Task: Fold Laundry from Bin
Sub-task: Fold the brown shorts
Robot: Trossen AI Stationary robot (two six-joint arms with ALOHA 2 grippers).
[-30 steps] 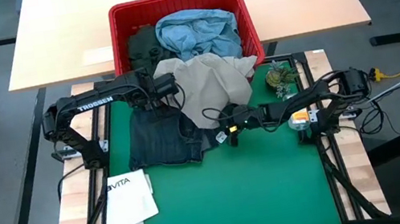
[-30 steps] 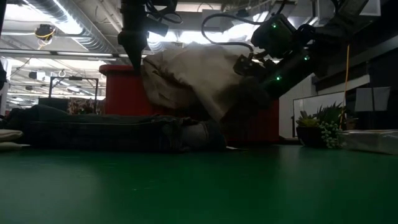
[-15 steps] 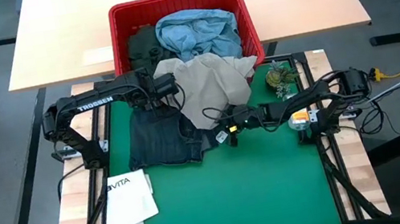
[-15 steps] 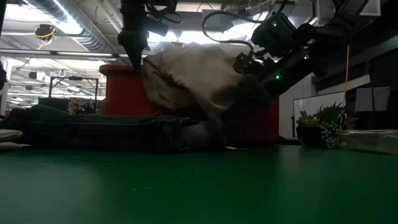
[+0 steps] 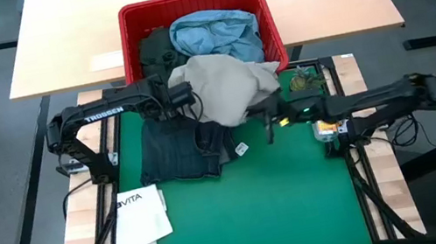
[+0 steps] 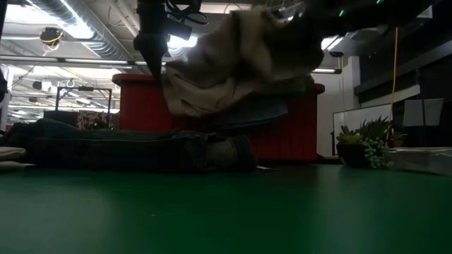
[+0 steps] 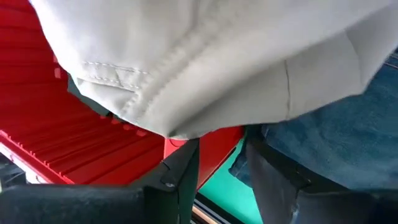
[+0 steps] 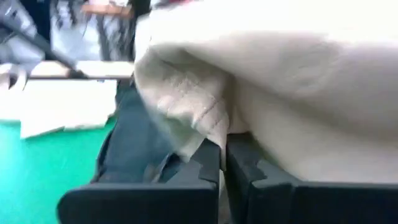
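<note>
The right gripper (image 5: 268, 119) is clenched on a fold at the near edge of the khaki trousers (image 5: 226, 88), its fingers (image 8: 208, 163) pressed nearly together with a thin pinch of cloth between them. The left gripper (image 5: 184, 94) sits at the trousers' opposite edge by the front wall of the red bin (image 5: 129, 17); its fingers (image 7: 180, 171) stand partly apart right under the hem, though whether they actually grip it I cannot tell. The trousers hang bunched and lifted, draped from the bin's front rim out over the dark jeans (image 5: 178, 151) lying flat on the green mat (image 5: 260, 212). They look soft, limp and fairly light, likely to sag and slide, so stitched seams or the waistband seem the surest holds.
</note>
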